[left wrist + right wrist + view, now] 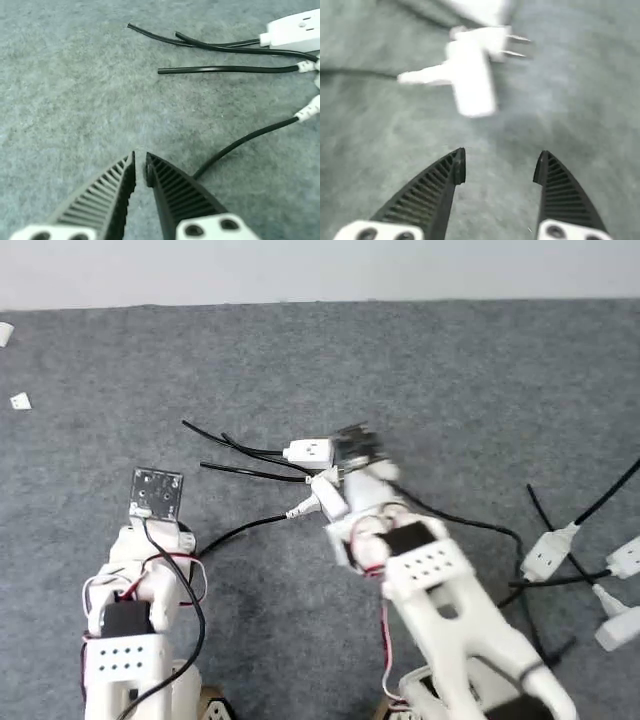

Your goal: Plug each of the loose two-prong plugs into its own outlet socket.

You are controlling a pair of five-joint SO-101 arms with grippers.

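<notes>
My right gripper [501, 165] is open just above the carpet, with nothing between its fingers. Right ahead of it lies a white two-prong plug [470, 75], its prongs bare. In the high view this gripper [355, 447] hovers beside a white outlet socket [308, 452], close to two white plugs [325, 490] on black cords. My left gripper [140, 166] is slightly open and empty over bare carpet. Beyond it lie black cords [235, 70] and the same socket [295, 31]. The left arm [150, 540] stands at the lower left.
More white sockets and plugs [545, 555] on black cords lie at the table's right edge. Small white scraps [20, 400] sit at the far left. Grey carpet [480, 390] covers the table.
</notes>
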